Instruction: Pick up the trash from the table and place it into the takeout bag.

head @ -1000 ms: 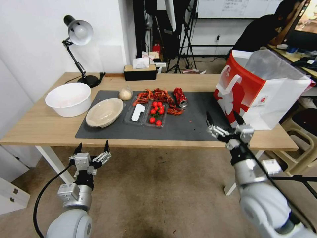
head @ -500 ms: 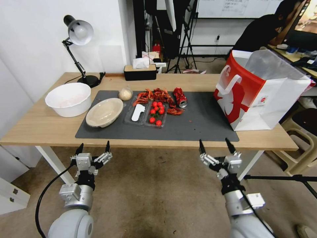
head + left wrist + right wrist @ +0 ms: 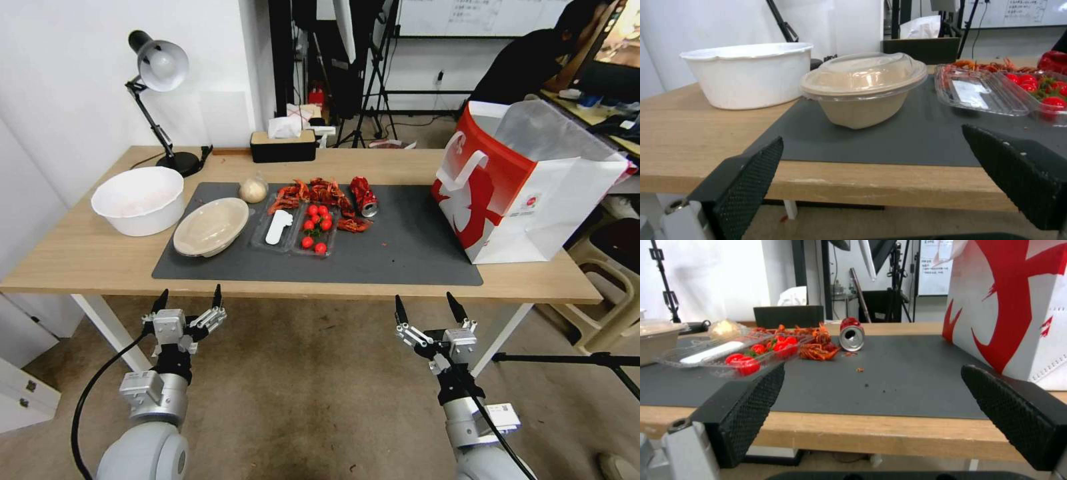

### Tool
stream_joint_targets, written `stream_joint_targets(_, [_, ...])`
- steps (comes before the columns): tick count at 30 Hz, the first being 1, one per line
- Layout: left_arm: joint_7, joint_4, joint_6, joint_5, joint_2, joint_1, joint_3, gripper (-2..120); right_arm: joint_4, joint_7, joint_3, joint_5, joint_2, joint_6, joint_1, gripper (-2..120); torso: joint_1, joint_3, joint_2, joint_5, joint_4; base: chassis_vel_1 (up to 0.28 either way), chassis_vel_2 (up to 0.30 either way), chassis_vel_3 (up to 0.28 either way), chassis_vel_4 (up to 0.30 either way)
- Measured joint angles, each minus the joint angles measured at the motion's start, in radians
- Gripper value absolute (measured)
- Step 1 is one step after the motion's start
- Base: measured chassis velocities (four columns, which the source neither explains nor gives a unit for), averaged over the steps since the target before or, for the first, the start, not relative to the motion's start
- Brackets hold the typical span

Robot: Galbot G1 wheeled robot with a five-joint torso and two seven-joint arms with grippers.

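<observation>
On the table's dark mat [image 3: 400,257] lie a crushed red can [image 3: 364,195] [image 3: 851,336], a lidded beige bowl [image 3: 211,227] [image 3: 865,90] and a small clear bag with a beige lump [image 3: 253,189]. The red-and-white takeout bag [image 3: 527,180] [image 3: 1013,306] stands upright and open-topped at the table's right end. Both grippers are held in front of the front edge of the table [image 3: 80,257], empty. My left gripper [image 3: 189,297] [image 3: 871,140] is open, facing the bowl. My right gripper [image 3: 427,308] [image 3: 872,370] is open, facing the can and the bag.
A clear tray with cherry tomatoes [image 3: 315,230] and red crayfish shells [image 3: 319,192] sits mid-mat. A large white bowl [image 3: 139,199], a desk lamp [image 3: 159,67] and a black tissue box [image 3: 283,145] stand at the left and back. A stool [image 3: 600,267] is at the right.
My right arm has dropped and pulled back from the table edge beside the takeout bag to in front of the front edge. The left arm has not moved.
</observation>
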Motion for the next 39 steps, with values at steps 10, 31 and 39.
stream_joint_targets(10, [0.000,0.006,-0.003,0.001,0.000,0.000,0.000,100,-0.004,0.018,-0.001,0.004,0.009,-0.008,0.027,99,0.000,0.000,0.000,0.0000,0.0000,0.000,0.000,0.000,0.000])
stream_joint_targets(31, [0.002,-0.002,-0.006,0.010,-0.003,0.007,-0.002,100,-0.244,0.154,-0.153,0.576,-0.097,-0.338,0.698,99,0.000,0.000,0.000,0.0001,0.0002,0.000,0.000,0.000,0.000])
stream_joint_targets(39, [0.002,-0.003,-0.007,0.010,-0.003,0.008,-0.005,100,-0.277,0.154,-0.182,0.624,-0.100,-0.351,0.750,99,0.000,0.000,0.000,0.0001,-0.0003,0.000,0.000,0.000,0.000])
